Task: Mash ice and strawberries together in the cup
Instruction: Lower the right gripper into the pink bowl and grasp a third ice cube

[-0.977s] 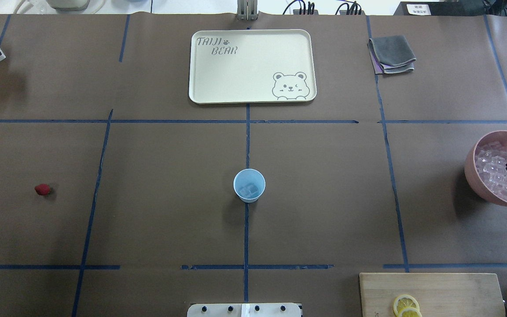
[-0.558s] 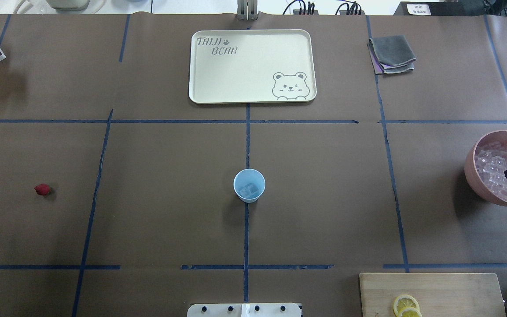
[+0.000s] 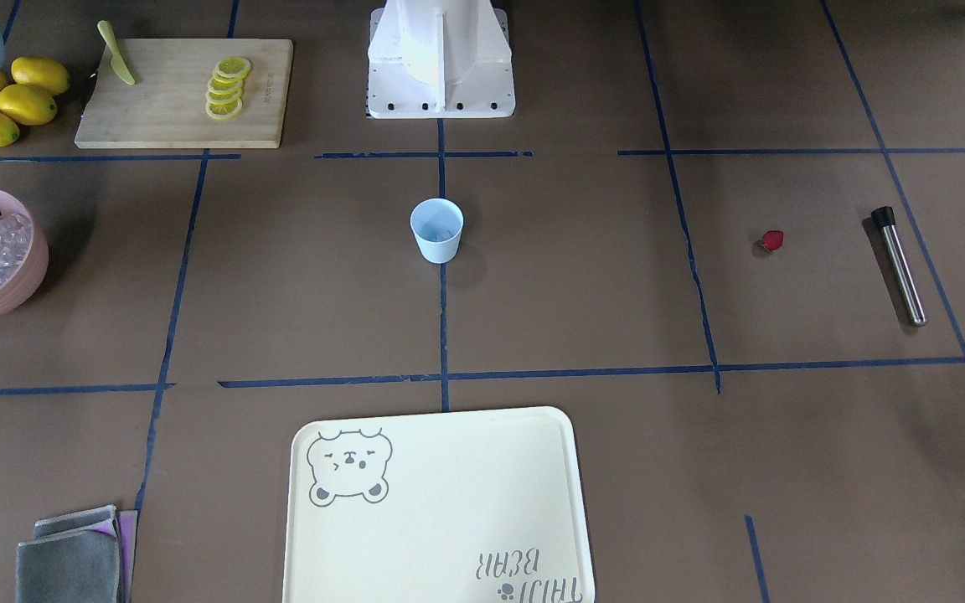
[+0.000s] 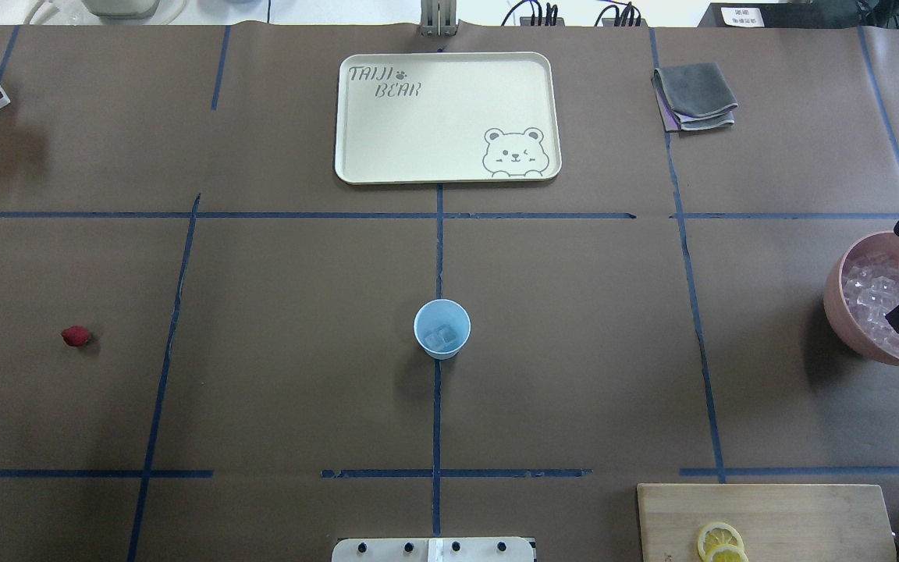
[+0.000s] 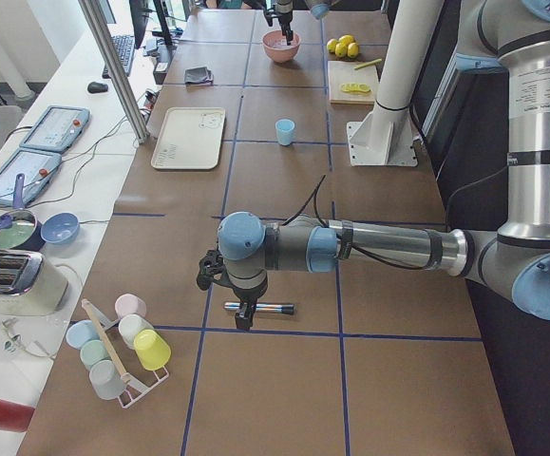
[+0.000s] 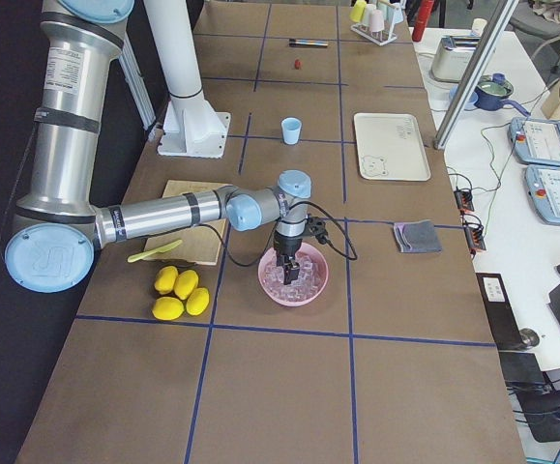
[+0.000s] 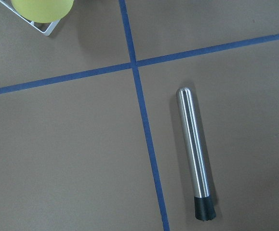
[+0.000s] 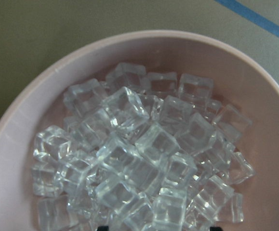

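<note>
The right hand [image 4: 896, 276] hangs wide open, holding nothing, over the ice [image 8: 144, 159] in the pink bowl [image 4: 835, 300]; the left hand [image 5: 240, 312], empty, though whether open or closed is impossible to tell, hovers above a metal rod [image 7: 193, 149].

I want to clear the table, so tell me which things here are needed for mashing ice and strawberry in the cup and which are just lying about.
For the job: cup, ice, pink bowl holding it, strawberry, steel rod (probably the masher).

Lying about: tray, cloths, cutting board, lemon slices, knife, lemons, spare cups.
</note>
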Robot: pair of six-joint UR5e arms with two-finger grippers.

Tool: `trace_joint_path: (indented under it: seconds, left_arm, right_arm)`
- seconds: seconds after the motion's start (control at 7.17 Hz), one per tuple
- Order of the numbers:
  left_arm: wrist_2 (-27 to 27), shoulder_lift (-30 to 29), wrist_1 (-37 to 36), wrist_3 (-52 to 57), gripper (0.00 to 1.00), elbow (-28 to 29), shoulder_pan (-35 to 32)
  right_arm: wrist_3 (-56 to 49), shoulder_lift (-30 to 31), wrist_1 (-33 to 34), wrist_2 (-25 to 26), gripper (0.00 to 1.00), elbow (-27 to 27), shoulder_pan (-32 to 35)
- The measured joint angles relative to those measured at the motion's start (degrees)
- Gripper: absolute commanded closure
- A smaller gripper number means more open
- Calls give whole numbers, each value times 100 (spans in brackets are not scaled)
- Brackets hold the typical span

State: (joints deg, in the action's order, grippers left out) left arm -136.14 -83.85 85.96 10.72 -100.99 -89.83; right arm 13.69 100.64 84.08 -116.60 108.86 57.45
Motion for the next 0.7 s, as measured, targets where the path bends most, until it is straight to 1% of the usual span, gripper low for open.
trace_joint_path:
  seconds: [0.7]
  left_arm:
    - [0,0,0,0,0,0,3]
  right_arm:
    - [-443,-97,14,137,37,-65,-63]
